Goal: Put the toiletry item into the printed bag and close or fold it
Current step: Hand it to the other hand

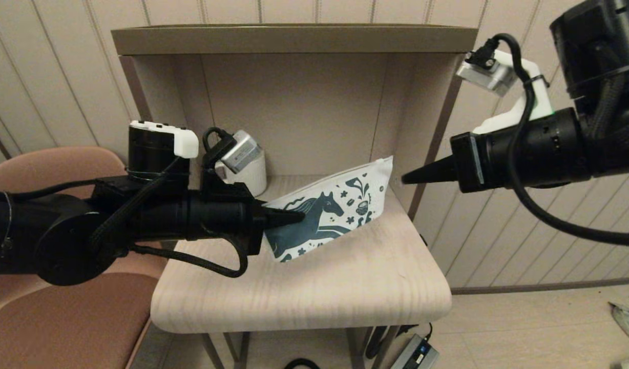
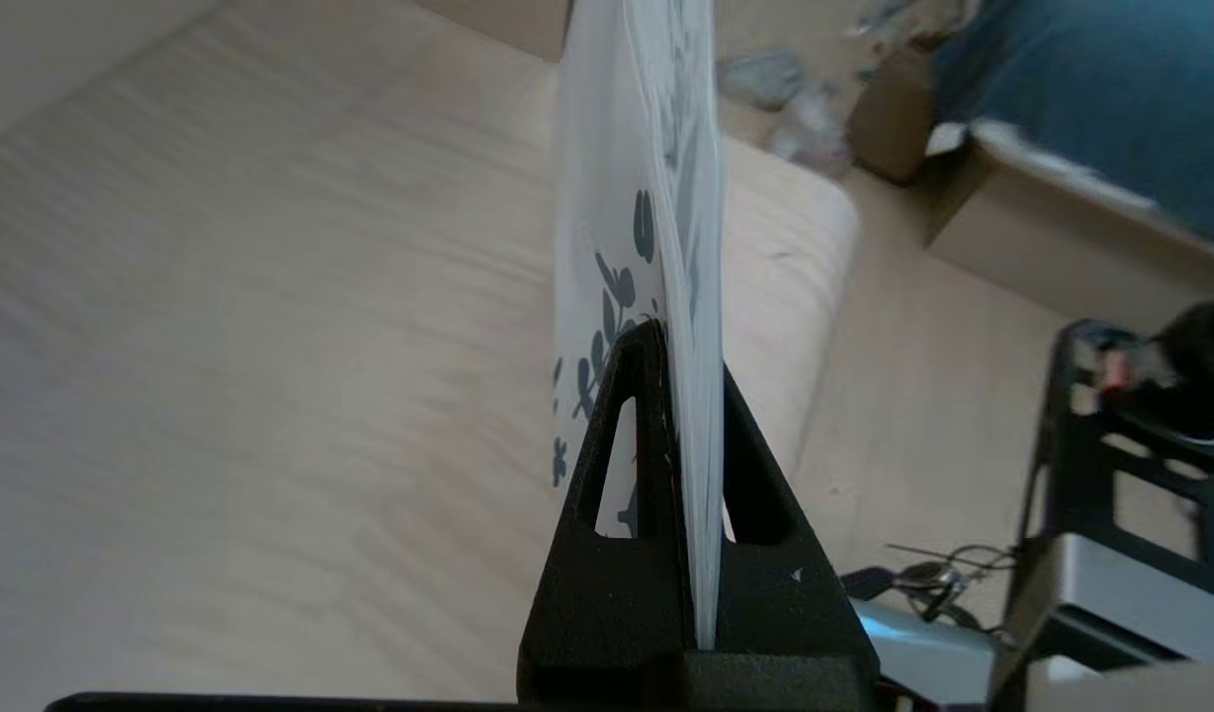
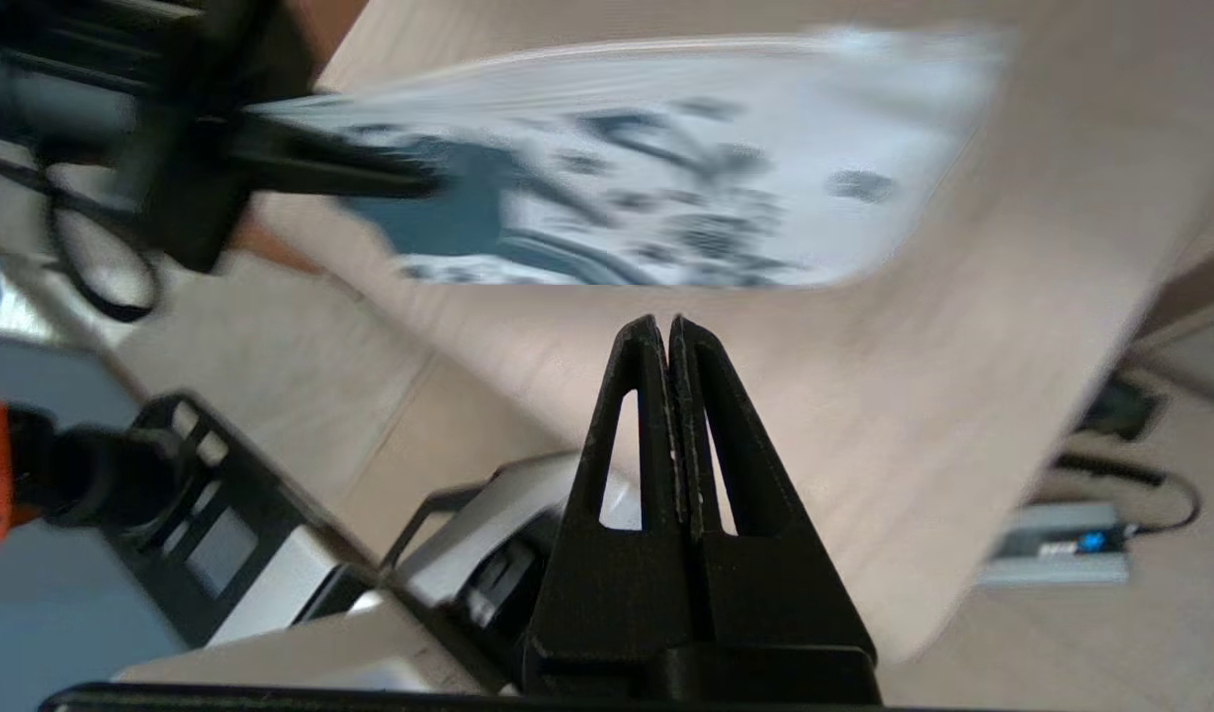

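The left gripper (image 1: 294,217) had its jaws clamped on the bag (image 1: 335,210), which slanted up off the worktop (image 1: 314,287) toward the right gripper (image 1: 412,178), jaws closed empty just beyond the bag's raised corner; no tube showed.

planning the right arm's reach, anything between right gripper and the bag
Nothing: in the head view only open air separates the right gripper from the bag.

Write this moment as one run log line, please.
left hand: shut on printed bag, holding it on edge | right hand: shut, empty, beside bag's raised end | tube: unseen
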